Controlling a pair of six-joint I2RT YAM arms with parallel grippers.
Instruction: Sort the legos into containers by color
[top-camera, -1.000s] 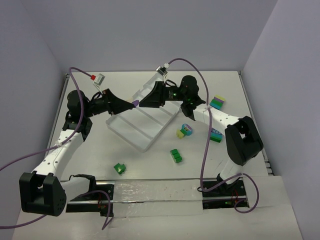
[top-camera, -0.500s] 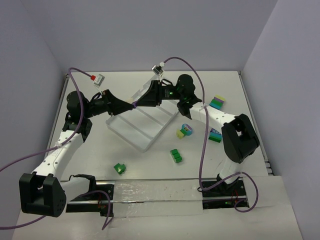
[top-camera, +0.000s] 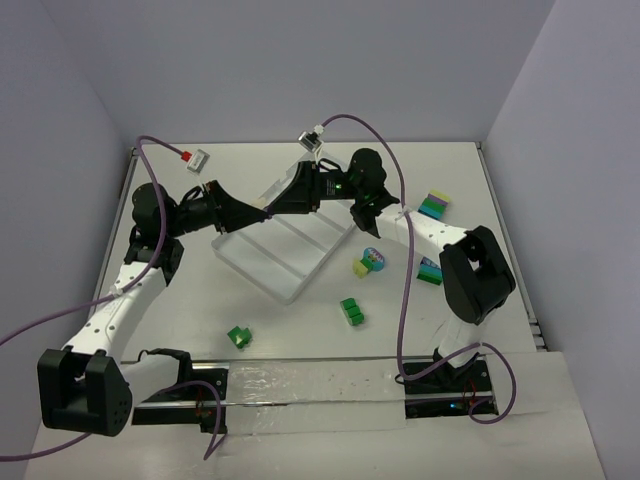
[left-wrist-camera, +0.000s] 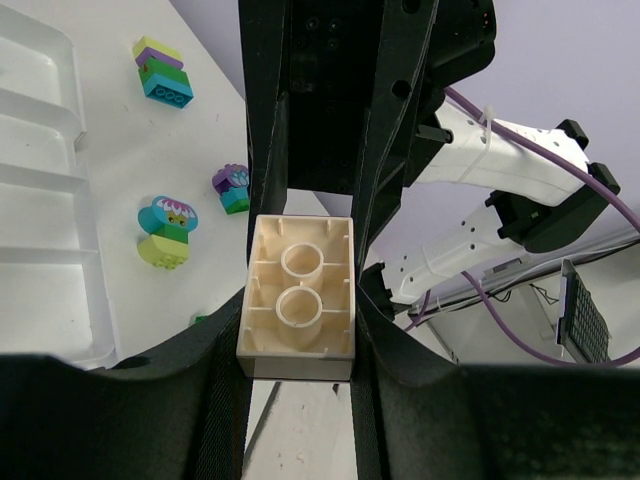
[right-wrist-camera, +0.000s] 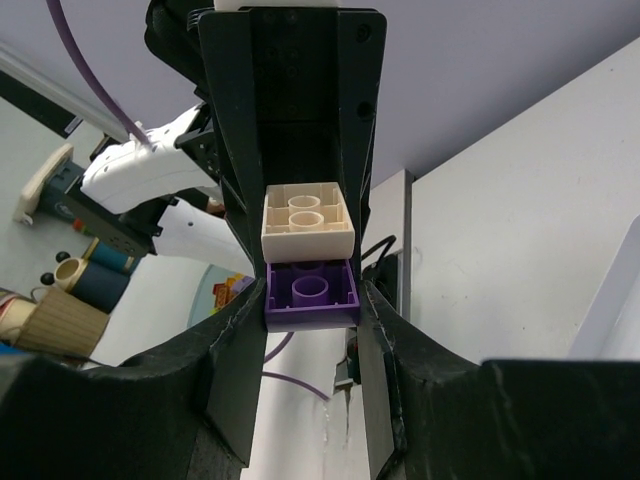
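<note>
Above the clear tray (top-camera: 262, 275) of containers, my two grippers meet tip to tip. The left gripper (top-camera: 261, 213) is shut on a peach brick (left-wrist-camera: 298, 298), seen from its hollow underside in the left wrist view. A purple brick (right-wrist-camera: 312, 291) is stuck to that peach brick (right-wrist-camera: 306, 218), and my right gripper (right-wrist-camera: 312, 300) has its pads against the purple brick's two sides. In the top view the grippers partly hide both bricks. Other legos lie on the table: a green one (top-camera: 239, 336), another green one (top-camera: 351, 311) and a yellow-green and teal clump (top-camera: 369, 261).
Two more multi-colour clumps (top-camera: 432, 270) (top-camera: 434, 206) sit at the right, by the right arm. The left arm's wrist camera, with a red plug (top-camera: 198, 156), is at the back left. Purple cables loop over both arms. Grey walls close in the table.
The right gripper has moved left up to the left gripper's tips and narrowed its jaws onto the purple brick. The left arm has stayed put, holding the peach brick.
</note>
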